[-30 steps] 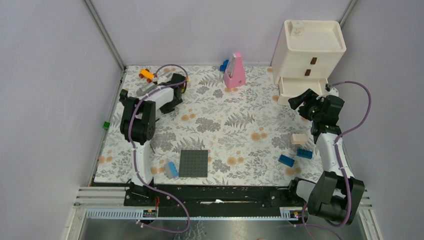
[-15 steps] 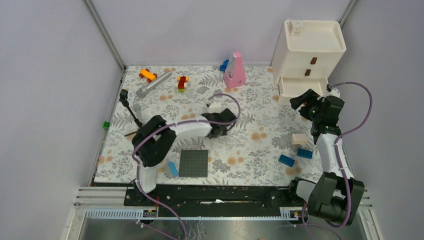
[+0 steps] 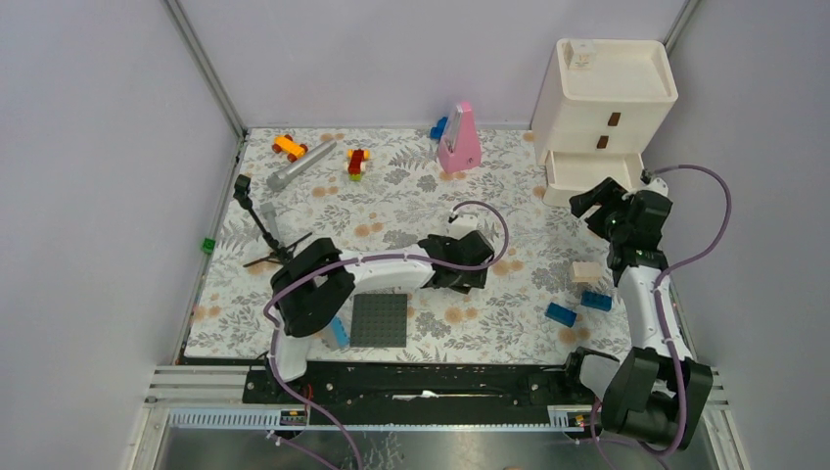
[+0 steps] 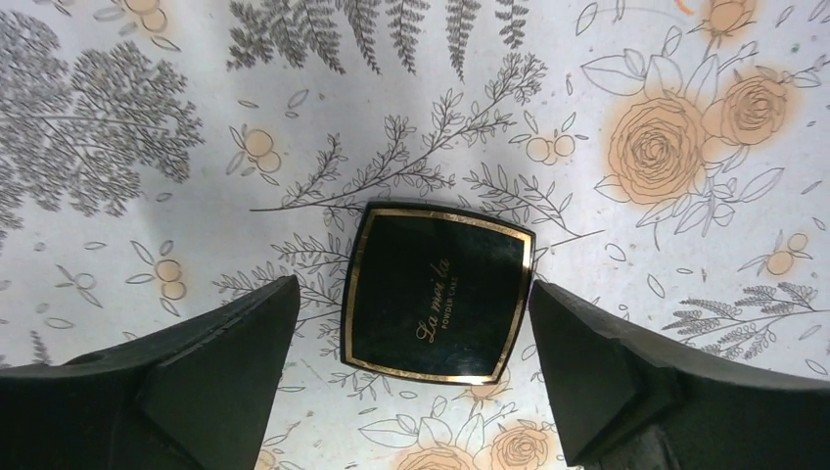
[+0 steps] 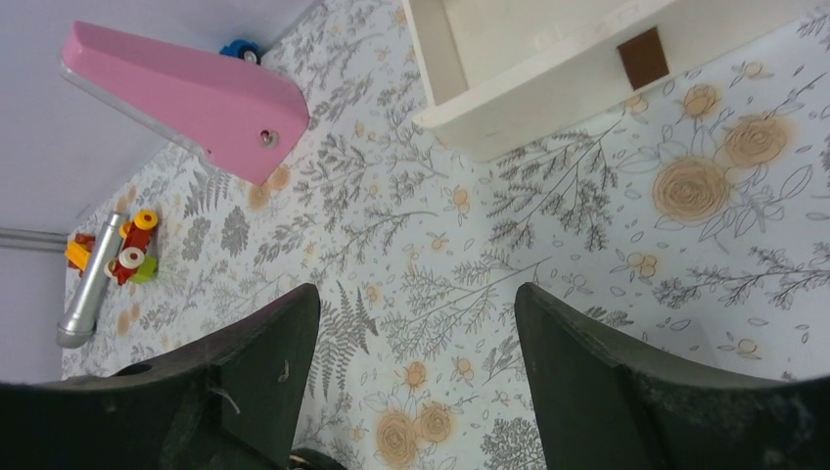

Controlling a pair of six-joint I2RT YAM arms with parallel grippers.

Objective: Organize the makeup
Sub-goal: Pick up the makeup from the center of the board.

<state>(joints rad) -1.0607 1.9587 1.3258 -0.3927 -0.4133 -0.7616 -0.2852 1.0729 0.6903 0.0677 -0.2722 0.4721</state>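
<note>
A black square powder compact with a gold rim lies flat on the flowered table cover. My left gripper hangs over it, open, one finger on each side and neither touching it. From above, the left gripper is at the table's middle and hides the compact. A beige sponge block lies at the right. My right gripper is open and empty just in front of the white drawer unit. In its own view the right gripper has only the cover between its fingers.
The unit's bottom drawer stands open. A pink wedge is at the back. A silver tube and toy bricks lie back left, a black mini tripod at the left. The grey studded plate and blue bricks lie near the front.
My left arm has swung from the back left corner to the middle of the table. The right gripper has shifted only slightly.
</note>
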